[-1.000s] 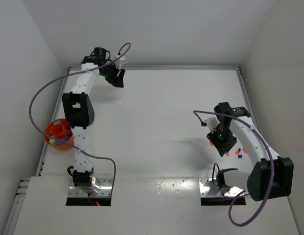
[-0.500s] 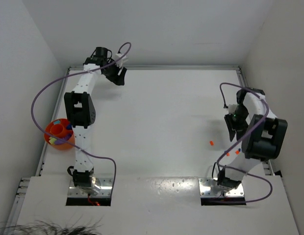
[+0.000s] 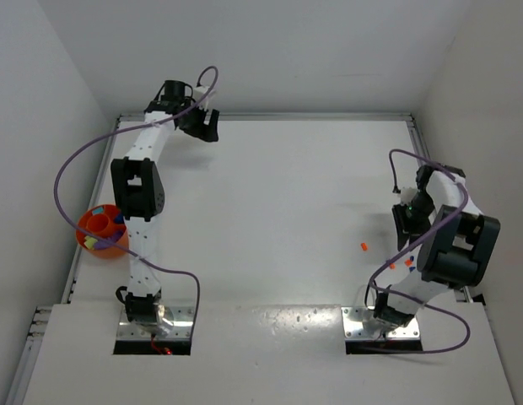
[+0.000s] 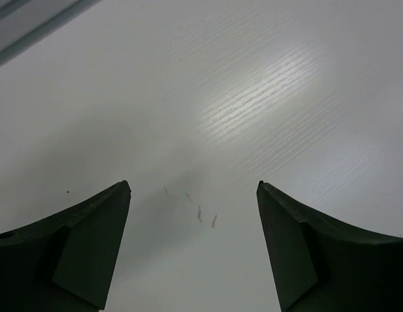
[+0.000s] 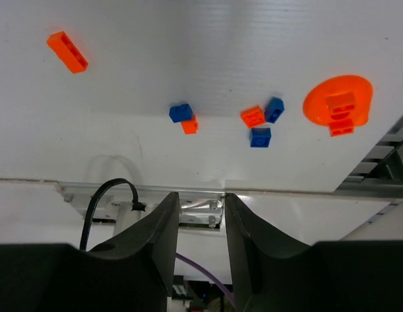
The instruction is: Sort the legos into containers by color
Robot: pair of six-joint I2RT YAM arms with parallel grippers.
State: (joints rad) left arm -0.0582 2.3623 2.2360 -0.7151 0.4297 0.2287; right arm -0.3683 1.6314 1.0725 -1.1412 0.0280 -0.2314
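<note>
The right pincer point(image 5: 200, 198), narrow and empty, looked to need widening — then a square drop onto the blue lego point(image 5: 260, 137) right of centre.

Right pincer point(image 3: 402, 224) swung away from orange brick point(image 3: 363, 246), left pincer point(image 4: 194, 186) spread wider.

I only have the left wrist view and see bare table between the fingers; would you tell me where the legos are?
Observer: Loose legos, orange and blue, lie on the table close to the right arm.
Operator: Where is the container?
Observer: The orange bowl sits at the table's left edge, beside the left arm.
Operator: And where is my gripper?
Observer: The left gripper is over the far left corner, open, away from both the legos and the bowl.
</note>
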